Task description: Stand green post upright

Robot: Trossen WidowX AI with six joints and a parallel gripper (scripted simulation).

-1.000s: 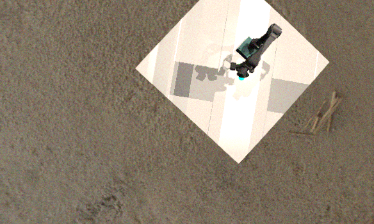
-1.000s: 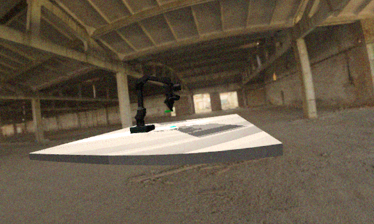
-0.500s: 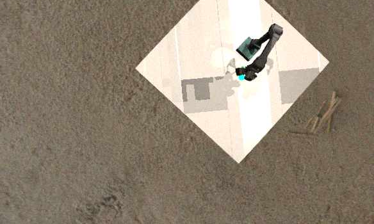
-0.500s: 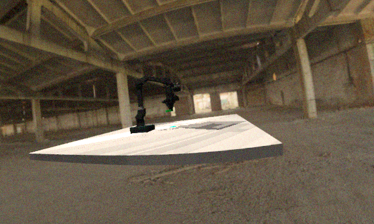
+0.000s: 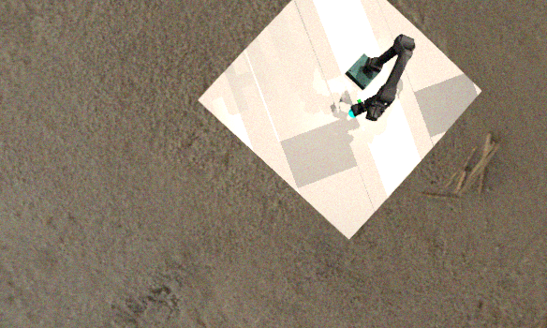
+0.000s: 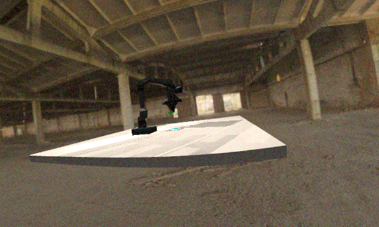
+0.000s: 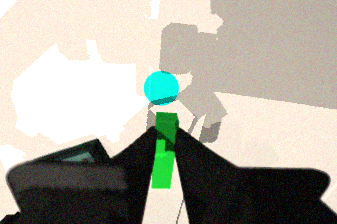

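We see the claw (image 5: 362, 107) (image 6: 172, 111) (image 7: 165, 132) pinching the green post (image 5: 360, 100) (image 6: 171, 112) (image 7: 162, 172) between its two fingers. The post is in the air — in the exterior view there is a clear gap between it and the pale table top (image 5: 262, 79) (image 6: 253, 135) (image 7: 290, 145). In that same view it appears as a short bar, more lying than standing; its exact tilt we cannot tell.

The cyan circle (image 5: 351, 113) (image 6: 175, 128) (image 7: 161, 88) is flat on the table top. In the top view the post shows at one o'clock from this circle, near to it, and a dark part of the claw covers some of the circle. In the wrist view we find the circle at twelve o'clock from the post, and a narrow shadow crosses its six o'clock side.

The black arm (image 5: 399, 71) (image 6: 141, 96) rises from a dark base (image 5: 362, 82) (image 6: 151, 130) (image 7: 80, 158), with its elbow at two o'clock from the base in the top view. Outside the table, at four o'clock, we notice some dry sticks (image 5: 482, 165) on the brown ground (image 5: 117, 149) (image 6: 195, 200).
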